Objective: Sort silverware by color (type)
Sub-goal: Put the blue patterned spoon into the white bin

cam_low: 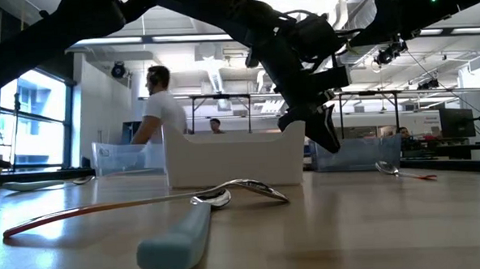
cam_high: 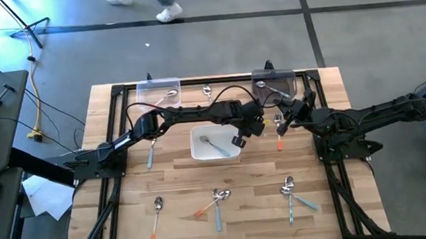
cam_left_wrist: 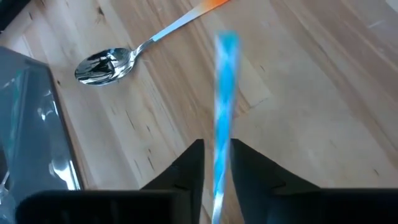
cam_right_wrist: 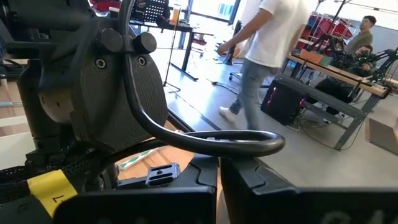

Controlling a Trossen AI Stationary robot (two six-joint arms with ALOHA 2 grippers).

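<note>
The left pincer (cam_high: 239, 139) is held at the right rim of a white bin (cam_high: 197, 152) containing one spoon (cam_high: 212, 145). The right pincer (cam_high: 281, 123) is positioned over an orange-handled spoon (cam_high: 280, 141) on the bench (cam_high: 181, 192).

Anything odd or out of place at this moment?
Yes: a blue-handled spoon shows as a blur between the left gripper fingers, apparently dropping while over bare table beside an orange-handled spoon, not over the white bin.
</note>
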